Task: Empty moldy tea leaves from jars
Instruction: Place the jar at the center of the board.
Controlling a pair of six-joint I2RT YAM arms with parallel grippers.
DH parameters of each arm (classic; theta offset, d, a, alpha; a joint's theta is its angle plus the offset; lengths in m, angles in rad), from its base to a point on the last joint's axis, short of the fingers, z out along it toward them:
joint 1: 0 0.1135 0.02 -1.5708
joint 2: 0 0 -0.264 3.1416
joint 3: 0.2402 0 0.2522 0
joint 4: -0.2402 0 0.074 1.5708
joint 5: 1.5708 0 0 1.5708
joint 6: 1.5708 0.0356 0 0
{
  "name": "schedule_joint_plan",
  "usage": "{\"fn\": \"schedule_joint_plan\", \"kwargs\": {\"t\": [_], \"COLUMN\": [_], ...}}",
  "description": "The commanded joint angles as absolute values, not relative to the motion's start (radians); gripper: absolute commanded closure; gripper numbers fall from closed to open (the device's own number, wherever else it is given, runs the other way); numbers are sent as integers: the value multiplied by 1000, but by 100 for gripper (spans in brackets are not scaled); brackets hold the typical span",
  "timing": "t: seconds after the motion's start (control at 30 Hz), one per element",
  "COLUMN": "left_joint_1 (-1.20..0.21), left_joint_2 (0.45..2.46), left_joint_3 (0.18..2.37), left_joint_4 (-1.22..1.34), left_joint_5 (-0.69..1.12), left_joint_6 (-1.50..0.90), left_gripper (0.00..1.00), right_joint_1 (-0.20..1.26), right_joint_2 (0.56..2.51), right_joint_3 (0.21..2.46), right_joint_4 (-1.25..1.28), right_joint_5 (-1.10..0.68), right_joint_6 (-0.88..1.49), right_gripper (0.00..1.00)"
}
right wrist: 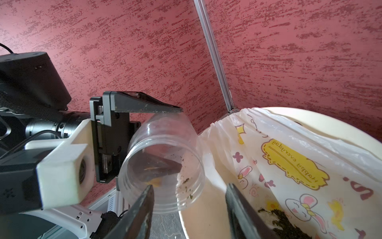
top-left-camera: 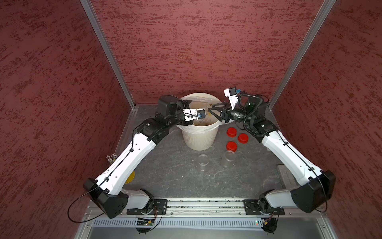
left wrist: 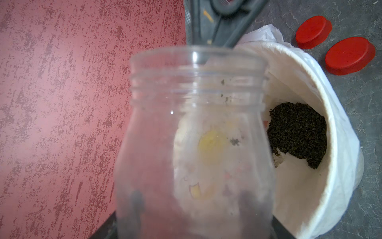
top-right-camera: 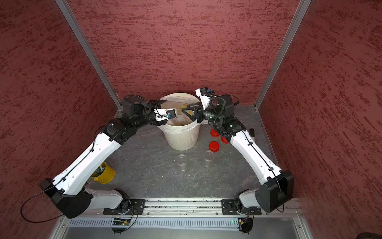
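Note:
My left gripper [right wrist: 179, 138] is shut on a clear capless jar [left wrist: 196, 124], tipped with its mouth over the cream bin [top-left-camera: 200, 140]. Only a few crumbs cling inside the held jar [right wrist: 163, 171]. Moldy tea leaves [left wrist: 297, 132] lie in a dark heap on the bag in the bin. My right gripper [right wrist: 190, 186] stands open just in front of the jar's mouth above the bin rim [right wrist: 310, 118], with nothing held. Two more clear jars [top-left-camera: 203, 159] [top-left-camera: 229, 156] stand upright and capless on the table. In both top views the grippers meet over the bin [top-right-camera: 182, 140].
Three red caps [top-left-camera: 231, 132] [top-left-camera: 242, 138] [top-left-camera: 231, 145] lie on the table right of the bin, near my right forearm. A yellow cup [top-right-camera: 105, 173] of pencils stands at the left under my left arm. Red walls close in the back and sides.

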State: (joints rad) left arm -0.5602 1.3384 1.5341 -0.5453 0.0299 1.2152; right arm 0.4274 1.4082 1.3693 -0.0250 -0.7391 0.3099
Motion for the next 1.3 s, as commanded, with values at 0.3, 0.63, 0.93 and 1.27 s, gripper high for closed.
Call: {"fn": "schedule_joint_plan", "kwargs": {"t": [0.3,0.63,0.93,1.27], "left_joint_1": [-554,-554,-554,-554], "left_joint_2": [1301,1301,1306,1305], "left_joint_3": [1515,1513,1511,1507], "left_joint_4": [-523,-515,-511,-505], "left_joint_5": [83,83,76,70], "left_joint_6": [1190,1191,1193,1192], "left_gripper": [28,27,27,26], "right_joint_1": [448,462,482,498], "right_joint_2": [1481,1524,1524,1528], "right_joint_3": [1450,1503,1513,1519], "right_joint_4": [5,-31,-47,-57], "right_joint_5": [-747,-755,-761,-761], "right_joint_6": [312,313,306,304], "right_gripper": [49,63,74,85]}}
